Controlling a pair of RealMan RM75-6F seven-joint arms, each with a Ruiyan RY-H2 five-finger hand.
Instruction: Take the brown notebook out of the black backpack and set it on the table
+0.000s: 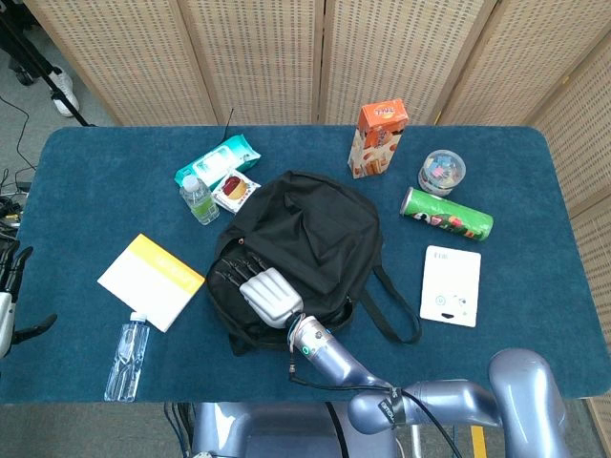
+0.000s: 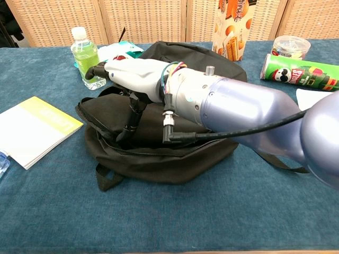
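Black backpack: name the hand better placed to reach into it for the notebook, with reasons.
Right. The right hand hovers over the black backpack at its opening, fingers pointing in. The left hand sits at the table's far left edge, away from the bag.

- We see a black backpack (image 1: 301, 234) on the dark teal-blue surface (image 1: 95, 172).
- Our right hand (image 1: 270, 295) is silver-white, its fingers (image 1: 232, 270) black.
- The booklet (image 1: 151, 281) is white with a yellow band.
- We note an orange carton (image 1: 377, 139) and a green tube (image 1: 446, 214).
- The small bottle (image 2: 86, 59) holds green liquid under a white cap.
- The card (image 1: 451, 285) is white.
- The screen (image 1: 267, 57) behind is tan wicker.
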